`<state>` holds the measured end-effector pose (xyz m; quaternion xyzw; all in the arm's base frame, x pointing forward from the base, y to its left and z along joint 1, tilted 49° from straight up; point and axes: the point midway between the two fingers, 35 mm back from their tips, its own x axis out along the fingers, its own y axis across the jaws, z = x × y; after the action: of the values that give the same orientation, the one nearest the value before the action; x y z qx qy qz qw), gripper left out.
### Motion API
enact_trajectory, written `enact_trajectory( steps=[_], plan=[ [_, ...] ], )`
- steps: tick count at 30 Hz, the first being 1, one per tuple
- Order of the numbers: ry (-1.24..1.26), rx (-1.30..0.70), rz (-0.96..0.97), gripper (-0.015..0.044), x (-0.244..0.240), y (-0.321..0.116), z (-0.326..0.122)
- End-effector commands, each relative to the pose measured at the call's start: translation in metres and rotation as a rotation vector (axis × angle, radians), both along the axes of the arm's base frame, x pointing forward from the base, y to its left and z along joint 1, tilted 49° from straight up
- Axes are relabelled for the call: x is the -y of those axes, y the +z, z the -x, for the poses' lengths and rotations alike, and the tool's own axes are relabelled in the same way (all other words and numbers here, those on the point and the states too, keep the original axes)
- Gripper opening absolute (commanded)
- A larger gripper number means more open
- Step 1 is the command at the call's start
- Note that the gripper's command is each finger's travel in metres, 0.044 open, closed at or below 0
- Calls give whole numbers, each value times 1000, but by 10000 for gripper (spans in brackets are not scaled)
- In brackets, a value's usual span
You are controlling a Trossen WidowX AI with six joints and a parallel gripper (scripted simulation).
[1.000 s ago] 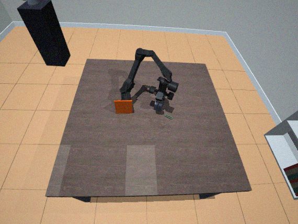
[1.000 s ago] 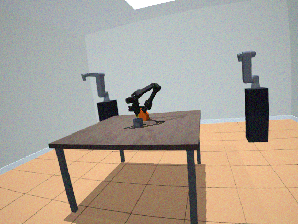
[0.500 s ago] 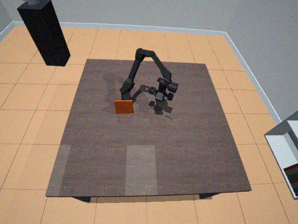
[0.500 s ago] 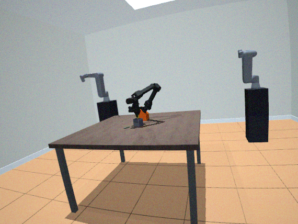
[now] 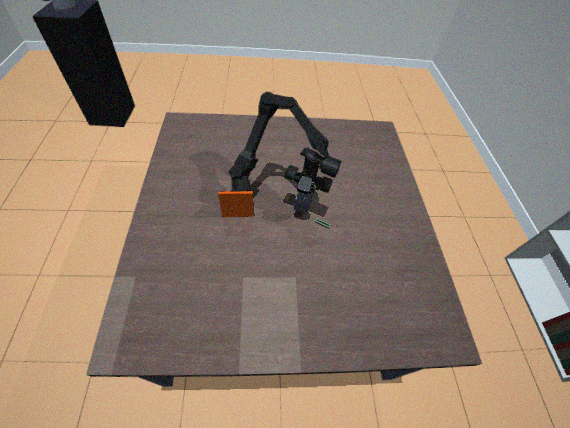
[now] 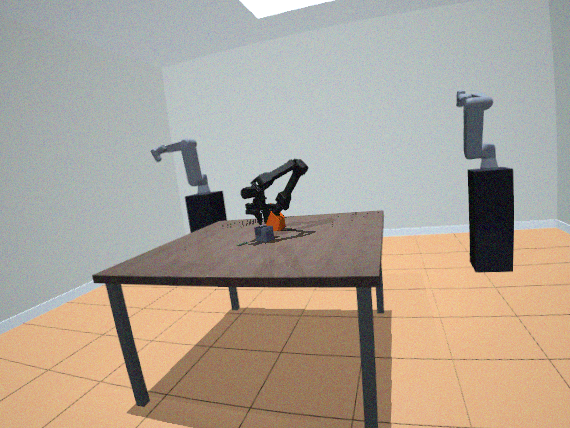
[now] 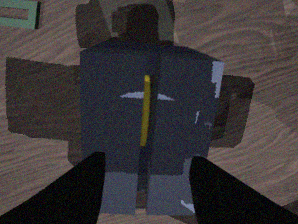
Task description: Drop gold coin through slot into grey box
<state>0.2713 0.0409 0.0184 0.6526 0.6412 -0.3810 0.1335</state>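
The gold coin [image 7: 146, 110] shows edge-on as a thin yellow strip in the wrist view, along the left side of the lid's dark slot and slightly askew to it. How deep it sits, if at all in the slot, I cannot tell. The grey box [image 6: 264, 234] [image 7: 110, 120] is under my gripper [image 7: 148, 164] [image 6: 261, 223]. The gripper is open, one black finger on each side of the slot line, touching neither side of the coin. The green holder [image 7: 35, 16] [image 6: 242, 244] lies beside the box, its visible part empty.
An orange block [image 5: 236, 204] [image 6: 275, 221] stands by the arm's base on the wooden table [image 5: 190, 260] [image 6: 200, 260]. The arm's shadow falls around the box. Two grey arms on black pedestals [image 6: 492, 220] [image 6: 206, 211] stand beyond the table.
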Motion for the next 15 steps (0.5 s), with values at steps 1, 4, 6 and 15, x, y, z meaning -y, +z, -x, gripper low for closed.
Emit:
enact_trajectory(
  steps=[1,4,6,15],
  plan=[
    [2,2,1,239,5,4,-1],
    [1,1,1,318,12,11,-2],
    [1,0,1,371,15,13,-2],
    [-1,-5,-5,440,43,40,-3]
  ],
)
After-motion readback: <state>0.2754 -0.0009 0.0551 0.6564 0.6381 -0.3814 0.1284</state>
